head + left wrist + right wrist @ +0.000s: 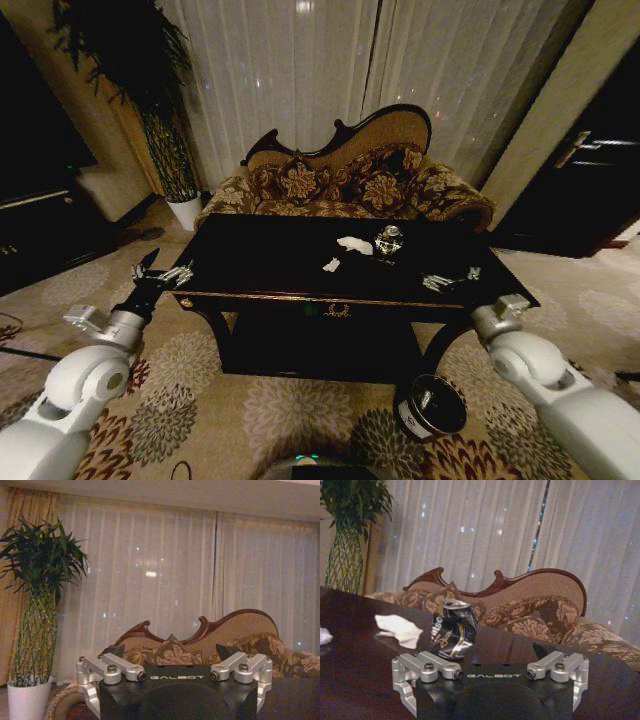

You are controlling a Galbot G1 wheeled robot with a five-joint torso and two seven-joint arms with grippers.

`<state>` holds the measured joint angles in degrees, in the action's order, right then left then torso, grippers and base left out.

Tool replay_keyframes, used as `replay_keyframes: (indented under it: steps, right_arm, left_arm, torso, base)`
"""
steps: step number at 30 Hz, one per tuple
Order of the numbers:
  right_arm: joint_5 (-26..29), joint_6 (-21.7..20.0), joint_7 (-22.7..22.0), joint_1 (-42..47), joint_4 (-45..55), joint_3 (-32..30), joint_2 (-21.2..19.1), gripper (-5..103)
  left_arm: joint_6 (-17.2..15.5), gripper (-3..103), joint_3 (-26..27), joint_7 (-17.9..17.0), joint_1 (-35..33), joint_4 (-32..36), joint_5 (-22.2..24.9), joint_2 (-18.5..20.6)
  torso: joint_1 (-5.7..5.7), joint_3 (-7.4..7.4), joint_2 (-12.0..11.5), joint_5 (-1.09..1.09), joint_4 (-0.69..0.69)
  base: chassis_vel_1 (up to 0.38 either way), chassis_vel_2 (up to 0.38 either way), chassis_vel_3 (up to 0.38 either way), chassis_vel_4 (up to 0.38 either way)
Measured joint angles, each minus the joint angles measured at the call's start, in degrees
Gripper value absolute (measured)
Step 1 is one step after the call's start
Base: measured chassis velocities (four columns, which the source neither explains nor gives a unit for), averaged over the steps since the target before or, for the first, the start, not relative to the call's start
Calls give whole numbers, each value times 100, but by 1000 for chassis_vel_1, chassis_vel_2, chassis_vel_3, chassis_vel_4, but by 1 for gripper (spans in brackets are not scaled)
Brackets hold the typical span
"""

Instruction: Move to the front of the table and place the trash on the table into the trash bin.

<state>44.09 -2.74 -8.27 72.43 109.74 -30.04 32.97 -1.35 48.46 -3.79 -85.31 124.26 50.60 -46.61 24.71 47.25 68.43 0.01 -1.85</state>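
Note:
The glossy dark table (260,292) with gold trim stands right in front of me. On its top lie a white paper wad (353,243), a smaller white wad (331,264) and a crushed dark can (388,240). The right wrist view shows the can (452,629) just ahead of the fingers, with the wads (397,628) to the left of it. My right gripper (450,280) hovers open over the table's front right part, a little short of the can. My left gripper (160,272) is open and empty by the front left corner. The black trash bin (432,405) sits on the carpet below the right front leg.
A floral carved-back sofa (345,180) stands behind the table, before pale curtains. A tall plant in a white pot (183,210) is at the back left. A dark cabinet (40,225) is at the left and a dark door (590,170) at the right. Floral carpet covers the floor.

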Motion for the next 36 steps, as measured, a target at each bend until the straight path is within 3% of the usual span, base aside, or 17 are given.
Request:
replay_keyframes:
  steps: [7, 14, 20, 26, 36]
  right_arm:
    - [201, -27, 78, -991, -422, 825, -122, 100]
    - [767, -179, 148, -1924, -925, 1687, -204, 100]
    - [893, -204, 258, -2389, -1180, 2146, -218, 100]
    - [1005, -227, 328, -3403, -1581, 2883, -127, 100]
    - [974, -220, 419, -3789, -1940, 3359, 66, 100]
  left_arm:
    - [-1, 100, 0, 0, 0, 0, 0, 0]
    - [-1, 100, 0, 0, 0, 0, 0, 0]
    - [-1, 100, 0, 0, 0, 0, 0, 0]
    - [-1, 100, 0, 0, 0, 0, 0, 0]
    - [-1, 100, 0, 0, 0, 0, 0, 0]
  torso:
    - [0, 0, 0, -1, 0]
    - [0, 0, 0, -1, 0]
    - [-1, 0, 0, 0, -1]
    - [-1, 0, 1, -2, 1]
    - [-1, 0, 1, -1, -1]
  base:
    - [0, 0, 0, 0]
    - [0, 0, 0, 0]
    - [0, 0, 0, 0]
    - [0, 0, 0, 0]
    - [0, 0, 0, 0]
